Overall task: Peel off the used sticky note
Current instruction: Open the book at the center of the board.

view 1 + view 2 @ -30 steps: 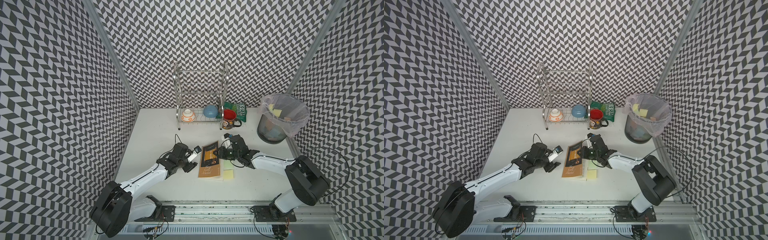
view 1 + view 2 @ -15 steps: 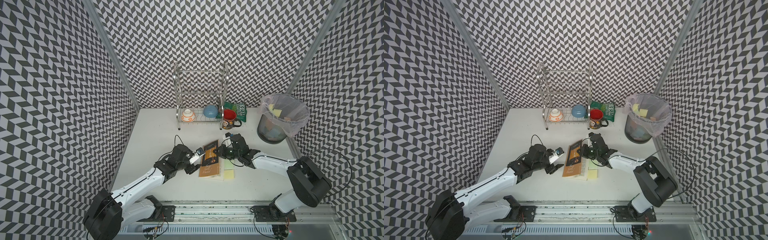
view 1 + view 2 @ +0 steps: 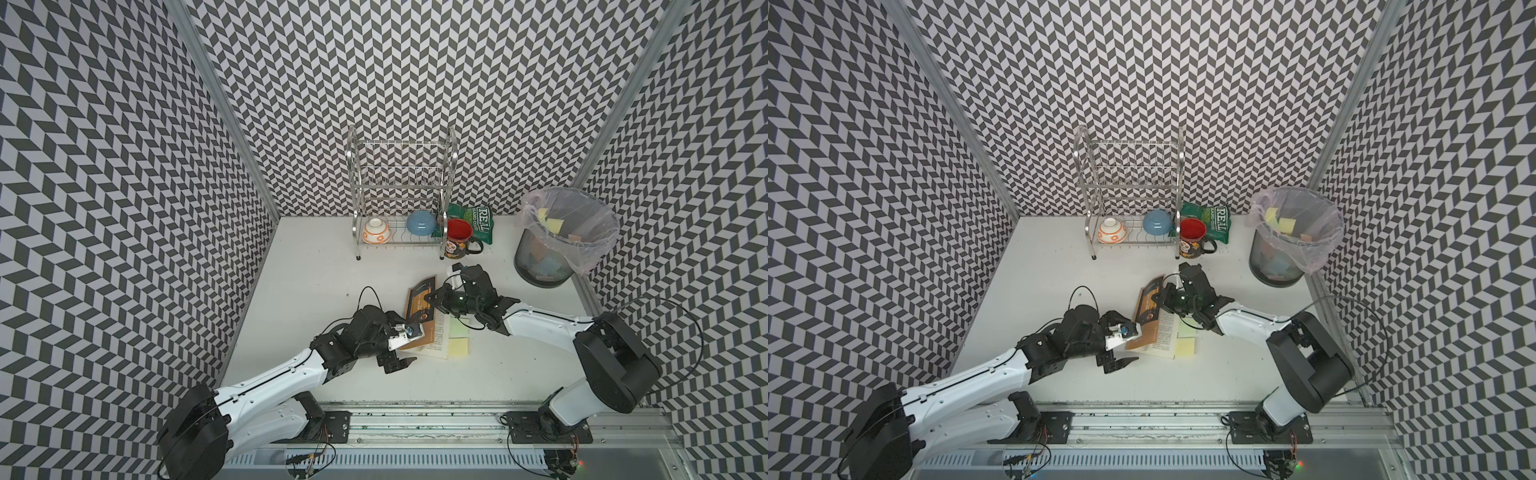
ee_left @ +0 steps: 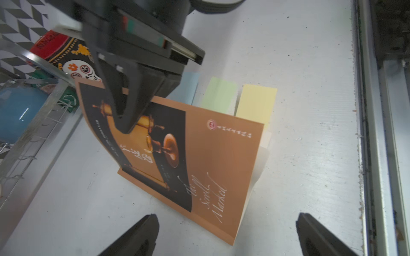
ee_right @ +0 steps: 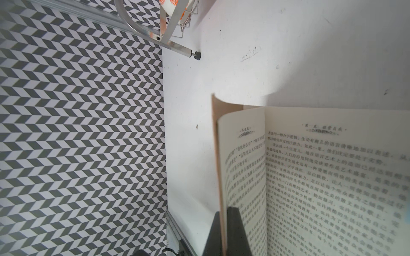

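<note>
Sticky notes [image 4: 255,104], blue, green and yellow, poke out from the page edge of the book [image 4: 199,155] lying mid-table [image 3: 311,270], on the side toward the right arm. We see the right gripper [image 4: 126,124] clenched on the far corner of the orange cover and a few leaves, curling them up so the printed page beneath shows. The left gripper [image 3: 409,347] hovers at the book's near end, jaws spread wide and holding nothing.

We judge the step in hand to be opening the book to bare the notes. None is peeled yet, and we cannot tell which one counts as used. Next, we reckon, the left jaws must pin the lower pages or nip a note's free edge while the cover is held up. The pull should then run away from the glued strip without tearing the paper.

A second ago the left gripper stood clear to the book's left, jaws narrower, and the cover lay nearly flat. The bin [image 3: 536,270] at the table's far right already holds discarded notes.
</note>
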{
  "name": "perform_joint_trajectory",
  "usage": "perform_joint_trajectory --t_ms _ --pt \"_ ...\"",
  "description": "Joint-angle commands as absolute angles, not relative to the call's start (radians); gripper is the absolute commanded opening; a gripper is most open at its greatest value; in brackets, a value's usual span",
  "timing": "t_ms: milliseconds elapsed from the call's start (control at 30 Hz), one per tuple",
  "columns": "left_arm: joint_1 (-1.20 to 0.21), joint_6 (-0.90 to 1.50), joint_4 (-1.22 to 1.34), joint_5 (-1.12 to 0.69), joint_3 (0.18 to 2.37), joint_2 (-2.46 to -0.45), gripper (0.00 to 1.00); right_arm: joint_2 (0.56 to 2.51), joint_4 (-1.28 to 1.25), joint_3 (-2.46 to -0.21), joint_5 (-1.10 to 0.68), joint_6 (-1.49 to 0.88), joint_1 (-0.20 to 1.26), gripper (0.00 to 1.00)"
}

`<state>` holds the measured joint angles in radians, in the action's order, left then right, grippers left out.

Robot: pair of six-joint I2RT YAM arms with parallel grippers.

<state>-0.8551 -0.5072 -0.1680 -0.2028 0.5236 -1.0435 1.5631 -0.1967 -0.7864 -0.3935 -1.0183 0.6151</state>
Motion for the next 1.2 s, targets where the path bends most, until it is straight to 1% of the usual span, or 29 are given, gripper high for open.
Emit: perform_joint_trajectory --t_ms 0,167,433,567,700,800,900,967,1033,1100,1167 --pt "-0.898 -0.49 -0.062 -0.142 0.511 -1.072 1.0 1.575 -0.31 -0.82 -0.397 -1.068 0.621 0.0" --pt "-0.932 -0.44 0.002 -0.14 0.516 -1.095 1.0 1.578 -0.32 -0.816 -0.379 -1.091 0.621 0.0" --pt "-0.989 -0.439 0.099 -0.054 0.51 -1.17 1.0 1.576 -0.346 -0.807 -0.349 -1.143 0.621 0.0" --pt "-1.012 -0.436 0.16 0.052 0.494 -1.191 1.0 1.575 -0.359 -0.806 -0.346 -1.158 0.621 0.0" --pt "-1.013 -0.423 0.197 0.14 0.495 -1.197 0.97 1.574 -0.362 -0.804 -0.343 -1.16 0.621 0.0" --pt "-1.013 -0.422 0.206 0.175 0.495 -1.193 0.84 1.574 -0.363 -0.804 -0.343 -1.161 0.621 0.0" --pt "-1.012 -0.425 0.229 0.217 0.487 -1.202 0.78 1.575 -0.367 -0.805 -0.347 -1.161 0.622 0.0" --pt "-1.011 -0.426 0.232 0.216 0.485 -1.206 0.76 1.575 -0.367 -0.804 -0.347 -1.158 0.621 0.0" --pt "-1.011 -0.426 0.229 0.207 0.484 -1.211 0.71 1.575 -0.364 -0.805 -0.346 -1.157 0.621 0.0" --pt "-1.012 -0.426 0.227 0.206 0.483 -1.213 0.65 1.577 -0.365 -0.805 -0.347 -1.158 0.621 0.0" --pt "-1.011 -0.428 0.221 0.209 0.488 -1.215 0.56 1.577 -0.361 -0.807 -0.347 -1.156 0.621 0.0"
